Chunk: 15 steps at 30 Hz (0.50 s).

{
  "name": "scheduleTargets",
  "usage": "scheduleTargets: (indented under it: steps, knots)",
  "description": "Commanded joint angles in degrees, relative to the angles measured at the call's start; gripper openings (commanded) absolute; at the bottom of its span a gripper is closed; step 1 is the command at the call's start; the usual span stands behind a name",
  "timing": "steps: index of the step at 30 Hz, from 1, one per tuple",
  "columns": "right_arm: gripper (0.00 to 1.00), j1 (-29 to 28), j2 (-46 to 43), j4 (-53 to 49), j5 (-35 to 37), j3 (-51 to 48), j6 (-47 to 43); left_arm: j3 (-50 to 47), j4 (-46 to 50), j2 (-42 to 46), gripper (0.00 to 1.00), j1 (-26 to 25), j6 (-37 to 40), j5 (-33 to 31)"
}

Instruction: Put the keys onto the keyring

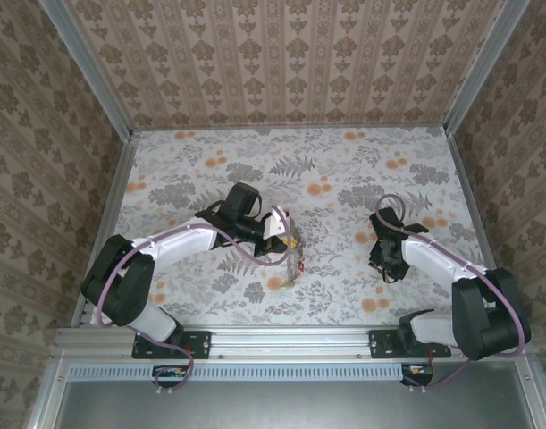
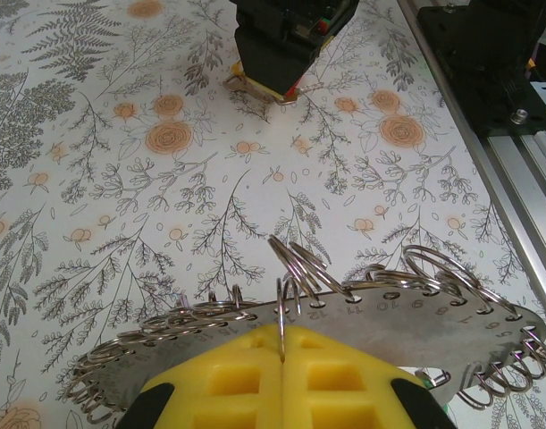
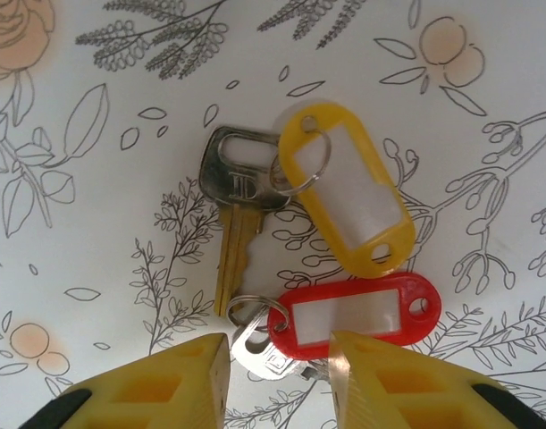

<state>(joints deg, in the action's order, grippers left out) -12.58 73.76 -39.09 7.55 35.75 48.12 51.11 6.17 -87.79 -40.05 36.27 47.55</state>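
Two keys (image 3: 239, 268) are seen lying on the floral tabletop (image 3: 94, 223) in the right wrist view, each joined by a small split ring to a plastic tag. A yellow tag (image 3: 348, 192) is attached to the brass-bladed key (image 3: 241, 183), whose grey head is stamped with a mark like a D. A red tag (image 3: 353, 313) is attached to the silver key (image 3: 259, 353). The white label windows of both tags are blank.

The right gripper (image 3: 277, 371) is held partly open just over them. The silver key's head and the red tag's ringed end lie between its yellow fingers, and contact cannot be judged.

The keyring (image 2: 389, 317), a flat grey metal band fringed with wire rings, is pinched at its near edge by the fully closed left gripper (image 2: 281, 349). Small numerals are stamped along its rim, among them 12, 11, 10, 9 and 8.
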Motion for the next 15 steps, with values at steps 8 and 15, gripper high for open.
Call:
scheduleTargets:
  steps: [8, 15]
  knots:
    - [0.29, 0.13, 2.57, 4.84, -10.38, 0.64, 0.64, 2.32, 2.43, 1.38, 0.00, 0.33, 1.81, 1.37]
    - [0.29, -2.47, 5.25, 10.13, -13.60, 1.19, 3.32, 1.93, 2.53, 1.76, 0.00, 0.33, 1.79, 1.07]
